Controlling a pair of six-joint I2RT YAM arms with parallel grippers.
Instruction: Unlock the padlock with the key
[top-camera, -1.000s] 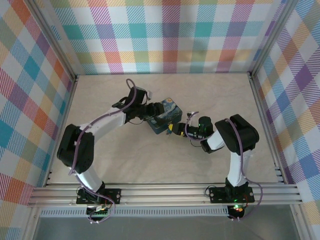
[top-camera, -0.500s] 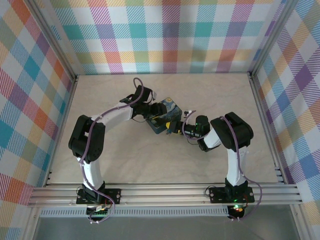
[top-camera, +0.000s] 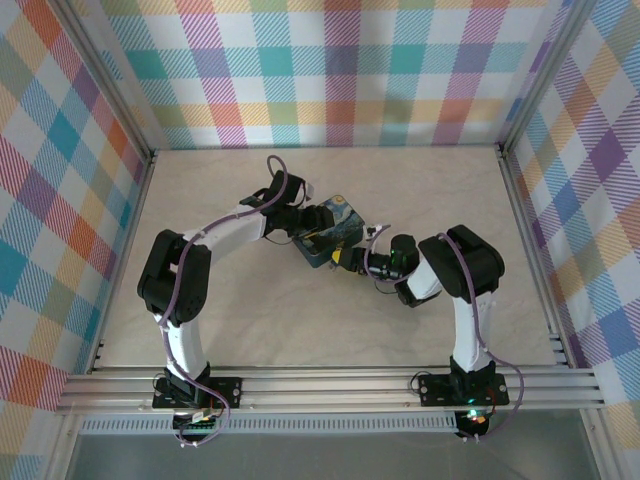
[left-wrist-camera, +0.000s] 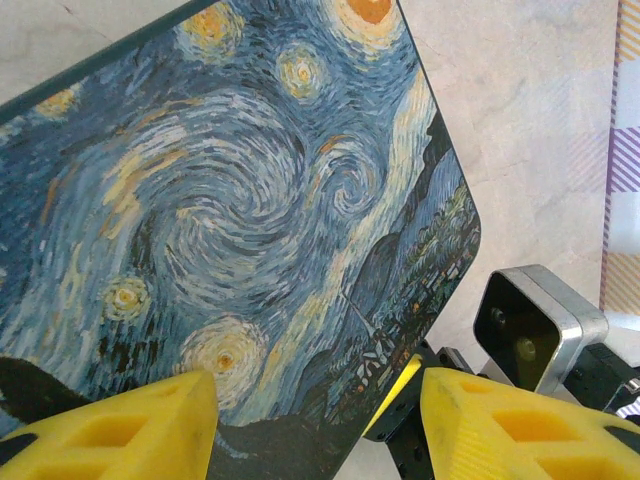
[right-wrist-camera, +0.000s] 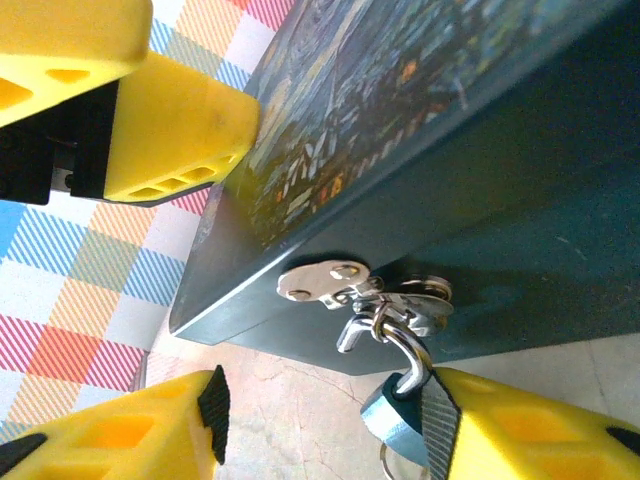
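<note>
Two grippers at the starry box, padlock not held yet.
The left gripper (left-wrist-camera: 318, 390) has wide jaws over a corner of the box (left-wrist-camera: 250, 200), mid-worktop (top-camera: 250, 320). The padlock (right-wrist-camera: 392, 425) hangs from the clasp (right-wrist-camera: 325, 280) on the box's side, just beside one finger of the right gripper (right-wrist-camera: 325, 410), whose jaws are wide too. Closing off-centre could knock the padlock away.

A: One jaw of the right gripper (right-wrist-camera: 325, 415) is covering part of the padlock (right-wrist-camera: 388, 420), and the bottom edge is cutting off its body.
B: A ring (right-wrist-camera: 384, 462) beneath is running out of frame too; I'm not making out what it is carrying.
A: From above, the padlock is showing too small to tell.
</note>
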